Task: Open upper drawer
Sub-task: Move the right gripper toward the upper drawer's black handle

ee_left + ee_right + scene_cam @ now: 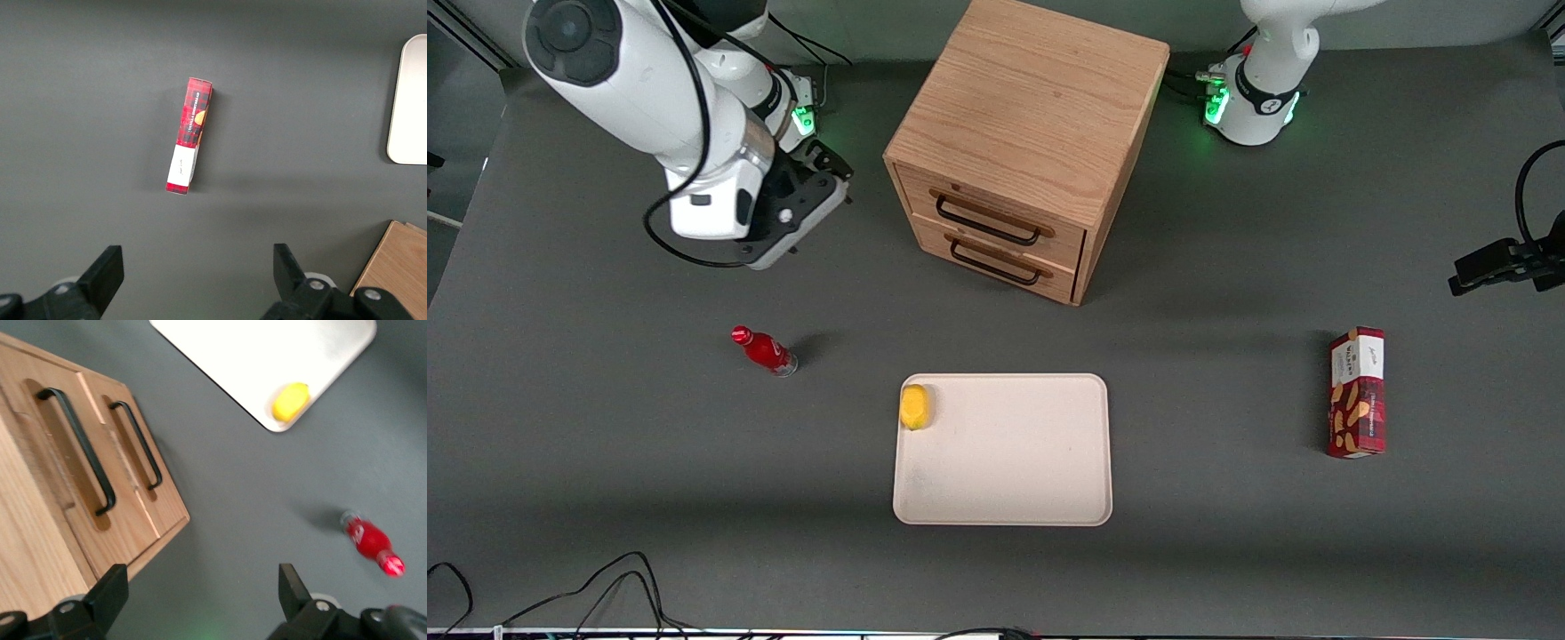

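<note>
The wooden cabinet (pixel 1032 107) stands at the back middle of the table, both drawers shut. The upper drawer (pixel 1040 218) has a black wire handle (pixel 987 222); the matching lower drawer (pixel 1054 276) sits under it. In the right wrist view the upper drawer (pixel 67 513) and its handle (pixel 75 447) show beside the lower drawer's handle (pixel 137 443). My right gripper (pixel 805 209) hangs above the table beside the cabinet, toward the working arm's end, clear of the drawer fronts. Its fingers are wide open and empty, as the wrist view (pixel 200 587) shows.
A red bottle (pixel 765 350) stands on the table nearer the front camera than the gripper. A white tray (pixel 1014 480) with a yellow fruit (pixel 914 406) lies in front of the cabinet. A red snack box (pixel 1357 392) lies toward the parked arm's end.
</note>
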`<move>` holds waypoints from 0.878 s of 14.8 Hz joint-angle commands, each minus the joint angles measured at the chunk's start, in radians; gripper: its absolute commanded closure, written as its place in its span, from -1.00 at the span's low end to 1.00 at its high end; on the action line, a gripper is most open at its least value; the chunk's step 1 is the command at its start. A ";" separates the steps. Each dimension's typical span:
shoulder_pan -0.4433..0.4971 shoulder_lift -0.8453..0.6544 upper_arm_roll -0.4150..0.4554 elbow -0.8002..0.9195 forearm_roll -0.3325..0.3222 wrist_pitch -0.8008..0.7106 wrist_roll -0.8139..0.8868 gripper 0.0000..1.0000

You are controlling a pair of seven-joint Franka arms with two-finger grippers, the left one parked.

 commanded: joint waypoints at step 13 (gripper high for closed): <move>0.197 0.246 0.002 0.068 -0.035 0.267 -0.133 -1.00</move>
